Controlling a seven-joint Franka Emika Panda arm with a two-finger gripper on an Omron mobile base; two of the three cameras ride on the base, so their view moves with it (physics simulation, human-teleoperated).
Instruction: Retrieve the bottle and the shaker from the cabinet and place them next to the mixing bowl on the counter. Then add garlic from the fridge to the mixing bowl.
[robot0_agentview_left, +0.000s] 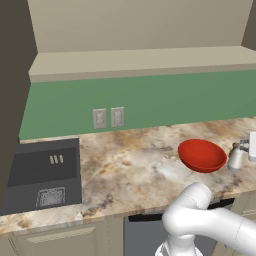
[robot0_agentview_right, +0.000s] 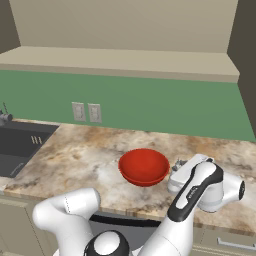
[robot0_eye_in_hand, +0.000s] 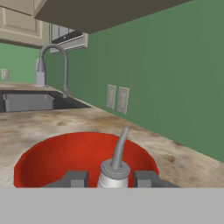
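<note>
A white robot arm reaches over a beige and brown marbled counter (robot0_agentview_left: 130, 165) toward its right end, below a green wall. The gripper (robot0_eye_in_hand: 113, 178) is closed on a pale grey-white bottle (robot0_eye_in_hand: 114, 168), its two dark fingers (robot0_eye_in_hand: 74, 178) pressed against either side of the bottle's shoulder. From the hand's own camera the bottle stands upright between the fingers, and its long thin neck rises and leans slightly to one side. In the left base view the bottle (robot0_agentview_left: 236, 156) sits low, at counter level, just beside the right side of a wide red bowl (robot0_agentview_left: 202, 155), though whether its base touches the stone cannot be told. In the right base view the hand (robot0_agentview_right: 192, 175) covers most of the bottle, which sits just to the right of the bowl (robot0_agentview_right: 144, 166). The bowl rests on the counter about midway between the front edge and the wall, toward the right end. Beyond the bowl, on the wall, are two pale outlets (robot0_agentview_left: 108, 118). At the left end of the counter lies a dark sink (robot0_agentview_left: 42, 172), with a curved grey tap (robot0_eye_in_hand: 52, 65) seen from the hand's camera. A beige wall cabinet (robot0_agentview_right: 120, 30) hangs above the counter.
</note>
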